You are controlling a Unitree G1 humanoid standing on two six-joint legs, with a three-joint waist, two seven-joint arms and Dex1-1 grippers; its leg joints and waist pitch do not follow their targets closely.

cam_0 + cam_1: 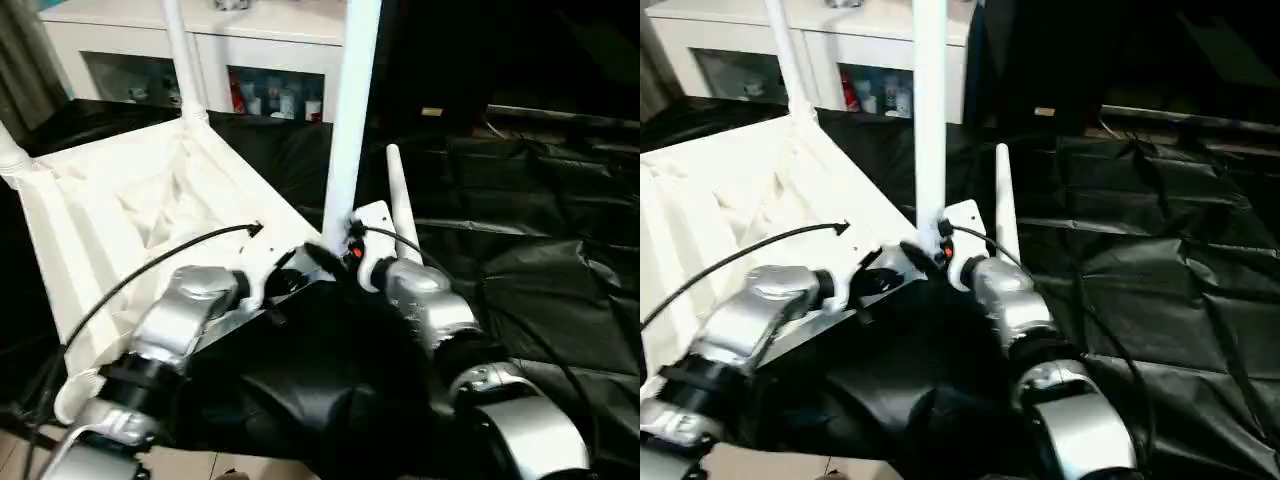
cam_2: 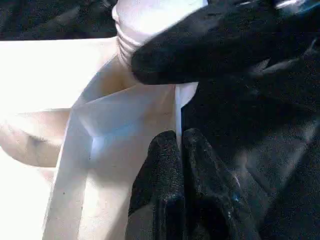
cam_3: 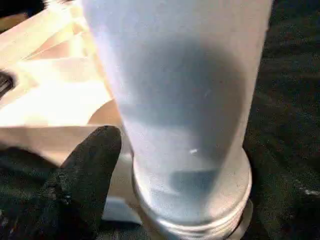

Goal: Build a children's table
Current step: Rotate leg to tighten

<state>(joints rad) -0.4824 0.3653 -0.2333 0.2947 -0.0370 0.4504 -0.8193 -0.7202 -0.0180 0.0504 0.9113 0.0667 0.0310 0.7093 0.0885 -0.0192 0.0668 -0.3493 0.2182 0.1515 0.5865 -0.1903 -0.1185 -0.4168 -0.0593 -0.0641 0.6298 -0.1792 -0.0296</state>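
The white table top (image 1: 110, 215) lies upside down on the black-draped work table. Two legs stand screwed in at its far corner (image 1: 183, 60) and left corner (image 1: 10, 150). A third leg (image 1: 350, 120) stands upright in the near corner socket, its threaded base (image 3: 190, 200) at the socket. My right gripper (image 1: 335, 260) is half open around that leg's base, with one finger (image 3: 85, 180) pressed against its side. My left gripper (image 2: 177, 137) is shut on the top's thin rim beside that corner. A fourth, loose leg (image 1: 400, 200) lies just beyond my right wrist, tip pointing away.
A white glass-door cabinet (image 1: 270, 45) stands behind the work table. Wrinkled black cloth (image 1: 540, 220) covers the table to the right. Black cables (image 1: 150, 265) arc over my left forearm. The table's near edge and the floor (image 1: 200, 465) are at the bottom.
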